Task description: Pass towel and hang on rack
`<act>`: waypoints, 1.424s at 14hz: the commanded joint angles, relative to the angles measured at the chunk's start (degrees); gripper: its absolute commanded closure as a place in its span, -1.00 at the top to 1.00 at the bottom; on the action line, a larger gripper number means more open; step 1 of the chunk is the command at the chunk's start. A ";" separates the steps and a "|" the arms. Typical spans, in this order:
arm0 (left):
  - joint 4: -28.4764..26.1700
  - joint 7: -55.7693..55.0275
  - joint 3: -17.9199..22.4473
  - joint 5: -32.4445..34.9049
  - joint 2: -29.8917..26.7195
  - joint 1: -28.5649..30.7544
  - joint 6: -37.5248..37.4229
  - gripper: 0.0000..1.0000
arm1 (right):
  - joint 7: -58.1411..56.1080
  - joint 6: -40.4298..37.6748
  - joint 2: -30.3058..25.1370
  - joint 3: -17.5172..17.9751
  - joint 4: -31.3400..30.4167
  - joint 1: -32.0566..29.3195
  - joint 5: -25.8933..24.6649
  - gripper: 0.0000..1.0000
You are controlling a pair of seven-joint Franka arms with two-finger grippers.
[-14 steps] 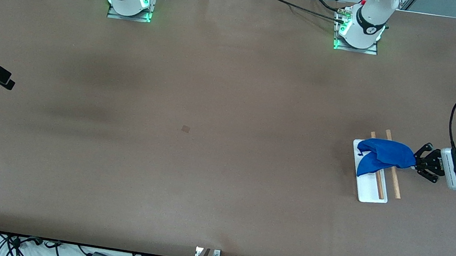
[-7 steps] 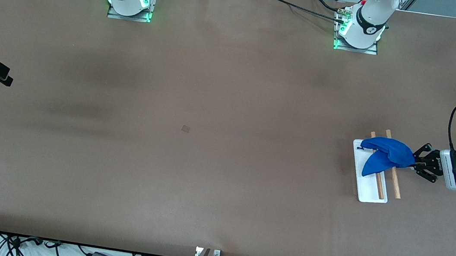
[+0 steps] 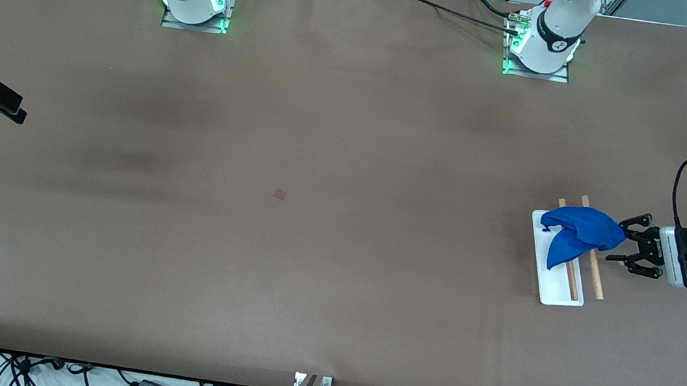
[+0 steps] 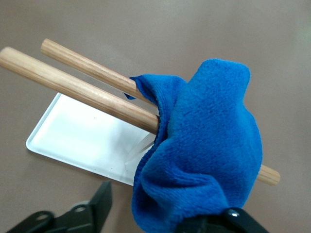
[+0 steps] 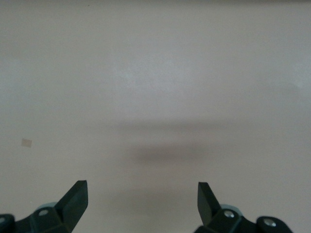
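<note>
royal-blue towel [image 3: 580, 232], white-based rack [image 3: 551, 291] with light-brown rods, brown table [image 3: 314, 216].

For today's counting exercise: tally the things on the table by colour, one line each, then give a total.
Blue: 1, the towel
White: 1, the rack's tray
Light brown: 2, the rack's wooden rods
Total: 4

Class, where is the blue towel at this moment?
The towel is draped over the rack's wooden rods at the left arm's end of the table, beside the open left gripper.
</note>
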 commanded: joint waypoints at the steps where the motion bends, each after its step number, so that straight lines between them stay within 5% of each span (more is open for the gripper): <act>1: 2.10 0.23 -0.49 1.32 0.44 0.45 -1.54 1.00 | 0.53 4.14 -6.54 -0.61 -9.81 0.88 -0.29 1.00; 7: 4.92 -0.04 -0.23 1.93 0.61 0.80 -6.81 1.00 | 0.26 8.28 -9.72 -0.61 -16.68 0.71 -0.55 1.00; 20: 5.62 -1.62 0.39 3.24 0.61 3.52 -12.43 1.00 | -0.53 4.06 -9.01 -0.09 -11.85 1.06 -1.87 1.00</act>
